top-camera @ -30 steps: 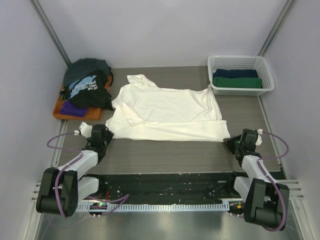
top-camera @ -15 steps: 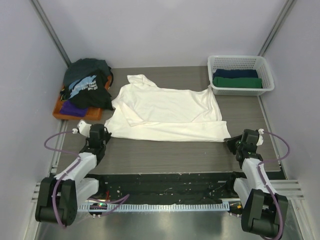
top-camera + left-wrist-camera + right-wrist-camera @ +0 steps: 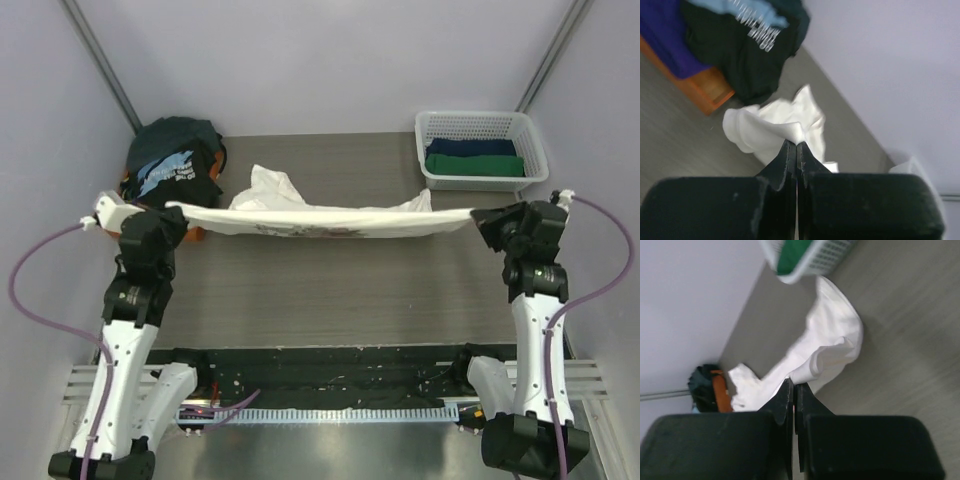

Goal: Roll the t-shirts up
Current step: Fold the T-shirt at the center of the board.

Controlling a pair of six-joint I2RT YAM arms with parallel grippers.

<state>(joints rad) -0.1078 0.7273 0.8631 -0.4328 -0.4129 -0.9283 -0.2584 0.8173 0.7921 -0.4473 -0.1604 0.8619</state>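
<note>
The cream-white t-shirt (image 3: 320, 215) hangs stretched in the air between both arms, its far part still bunched on the table (image 3: 330, 300). My left gripper (image 3: 172, 208) is shut on the shirt's left corner, and my right gripper (image 3: 478, 214) is shut on its right corner. In the left wrist view the jaws (image 3: 796, 144) pinch white cloth (image 3: 770, 127). The right wrist view shows the same: the jaws (image 3: 794, 383) are closed on the white cloth (image 3: 830, 347). Other t-shirts (image 3: 180, 170), black with pale-blue print, purple and dark teal, lie piled at the back left.
The pile rests on an orange tray (image 3: 200, 234) at the back left. A white lattice basket (image 3: 480, 125) at the back right holds rolled navy and green shirts (image 3: 475, 163). Grey walls close in on three sides.
Both arms have risen from the near table edge, lifting the white t-shirt's front hem off the table. The left gripper closed on its corner. The shirt went from flat to hanging stretched.
</note>
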